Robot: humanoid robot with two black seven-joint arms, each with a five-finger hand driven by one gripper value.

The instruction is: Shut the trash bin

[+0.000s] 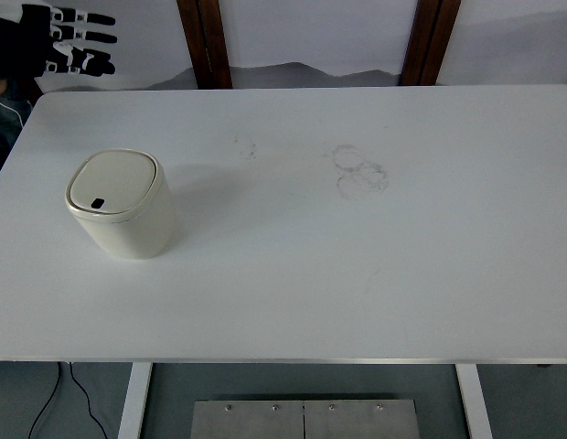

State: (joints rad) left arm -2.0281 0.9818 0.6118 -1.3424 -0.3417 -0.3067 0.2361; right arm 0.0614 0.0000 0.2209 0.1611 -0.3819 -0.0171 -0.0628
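- Fingers of the left hand (59,41) spread apart, holding nothing, raised beyond the worktop's (357,265) far-left corner.
- Trash bin (121,203) apparently closed, lid flat.

A cream trash bin (120,203) is standing on the white table's (357,274) left side, lid lying flat. The left hand (57,40) is hanging far above, fingers spread, holding nothing.
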